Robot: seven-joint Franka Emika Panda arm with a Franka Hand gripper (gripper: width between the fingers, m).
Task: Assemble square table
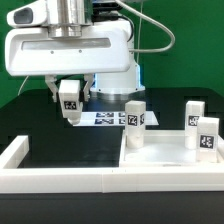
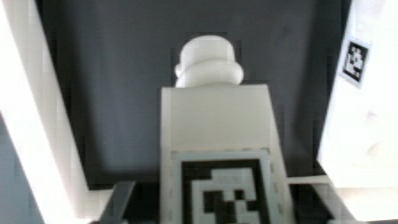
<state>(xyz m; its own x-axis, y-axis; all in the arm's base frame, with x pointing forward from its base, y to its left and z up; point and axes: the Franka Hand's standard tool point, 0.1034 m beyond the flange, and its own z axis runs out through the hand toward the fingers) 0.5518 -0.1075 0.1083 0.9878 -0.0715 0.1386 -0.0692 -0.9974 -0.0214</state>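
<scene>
Jaws of the gripper point(image 1: 70, 103) clamp one tagged leg point(image 2: 217, 130), aloft at ten o'clock from the tabletop point(image 1: 165, 160) on the bench point(image 1: 60, 150). Likely light, rigid, smooth plastic; grip flat sides.

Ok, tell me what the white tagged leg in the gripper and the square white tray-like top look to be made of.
White tagged leg in the gripper: probably moulded plastic, matte white, judging by its smooth faces and rounded knob end; the tag looks printed or stuck on. Square white tray-like top: seemingly the same matte white plastic, with an even, seamless raised rim.
</scene>
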